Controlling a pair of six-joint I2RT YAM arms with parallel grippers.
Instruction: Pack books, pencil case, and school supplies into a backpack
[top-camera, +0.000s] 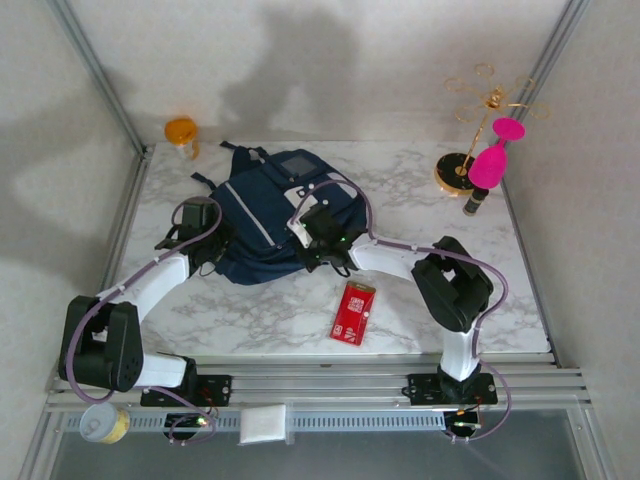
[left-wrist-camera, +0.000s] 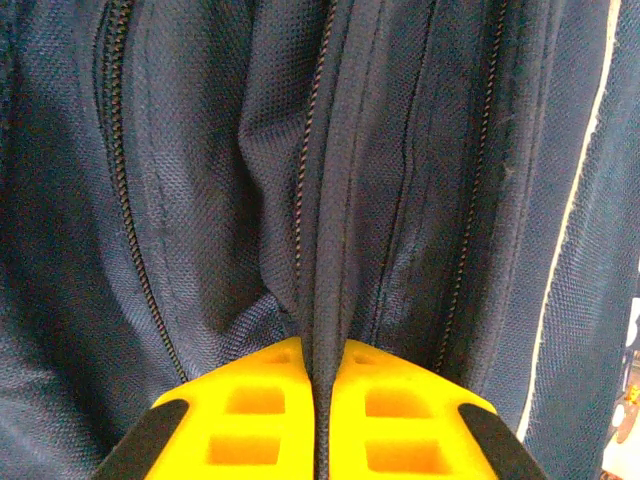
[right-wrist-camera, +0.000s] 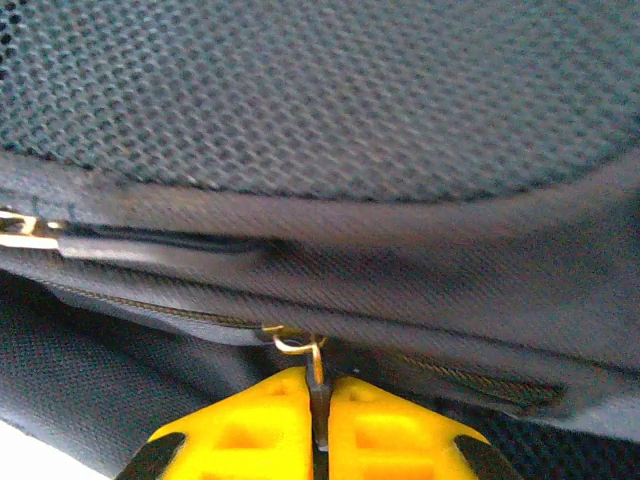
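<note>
Navy fabric is what my left pincer has hold of. The backpack (top-camera: 262, 215) lies flat in the middle of the table (top-camera: 250, 310). My left pincer (left-wrist-camera: 318, 365) is closed tight on a raised fold of cloth at the backpack's left side, between two zip lines. My right pincer (right-wrist-camera: 318, 385) is shut on the zip pull (right-wrist-camera: 300, 346) at the backpack's near right edge, with the little metal ring just above my yellow fingertips.

I judge the step in hand to be working the zip: the left holds the bag steady while the right draws the slider along. Which way it has to run I cannot tell. The red packet of school supplies (top-camera: 353, 313) lies on the table just nearer than the backpack and is not yet packed, so I lean toward opening.

The next move calls for a pull straight along the zip line, low and even, with the left keeping the cloth taut. A slack fold could catch in the teeth, and the thin pull could slip out of my grip.

Beyond the backpack's far left corner stands an orange cup (top-camera: 181, 132). Well off to the backpack's far right is a gold stand (top-camera: 455, 175) with pink pieces (top-camera: 488, 165). Neither is in my way.
</note>
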